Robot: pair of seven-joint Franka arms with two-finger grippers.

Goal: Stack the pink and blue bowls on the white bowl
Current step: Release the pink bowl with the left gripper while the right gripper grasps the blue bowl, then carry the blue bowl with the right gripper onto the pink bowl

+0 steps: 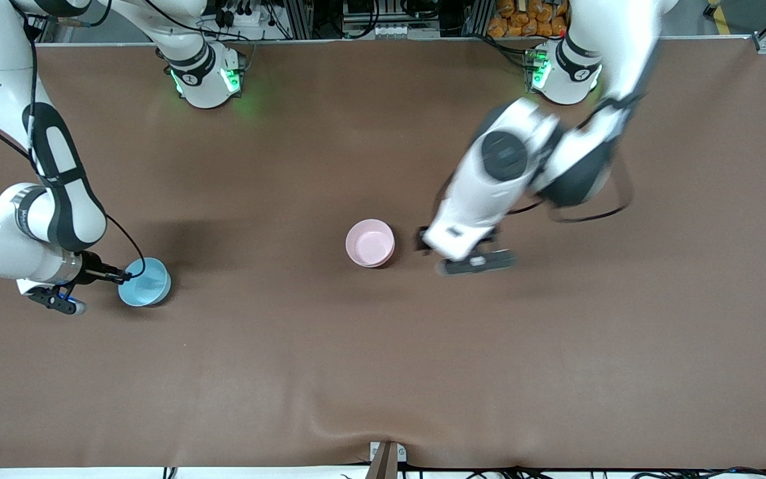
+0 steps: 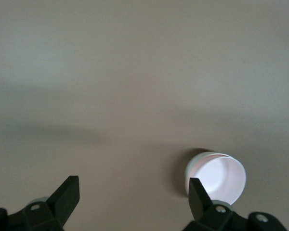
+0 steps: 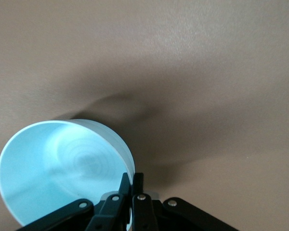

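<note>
The pale pink bowl (image 1: pixel 370 243) stands upright mid-table; it also shows in the left wrist view (image 2: pixel 216 177). No separate white bowl shows; I cannot tell whether one sits under the pink bowl. My left gripper (image 1: pixel 453 256) is open and empty high above the table, off to the pink bowl's side, toward the left arm's end, its arm blurred by motion; its fingers stand wide apart in the left wrist view (image 2: pixel 134 185). My right gripper (image 1: pixel 124 275) is shut on the rim of the light blue bowl (image 1: pixel 147 283) near the right arm's end. The right wrist view shows the fingers (image 3: pixel 133 178) pinching the bowl's wall (image 3: pixel 58 168), the bowl tilted.
The brown table cover (image 1: pixel 383 372) spreads around the bowls. The robot bases (image 1: pixel 207 76) stand at the table's edge farthest from the front camera. A small bracket (image 1: pixel 386 459) sits at the nearest edge.
</note>
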